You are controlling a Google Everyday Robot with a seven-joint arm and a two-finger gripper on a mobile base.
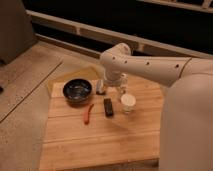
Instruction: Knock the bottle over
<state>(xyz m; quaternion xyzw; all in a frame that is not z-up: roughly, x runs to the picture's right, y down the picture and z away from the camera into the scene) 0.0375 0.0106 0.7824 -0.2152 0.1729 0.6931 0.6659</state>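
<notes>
The robot's arm (150, 65) is white and smooth, thick and round like a fat tube. It has a round bend like a ball. Small dark dots run in a row along its side. The body (187, 120) is white too, big and curved, with a soft shine. The gripper (101, 89) at the arm's thin end looks greyish, up above the table, to the right of the bowl (77, 91)
</notes>
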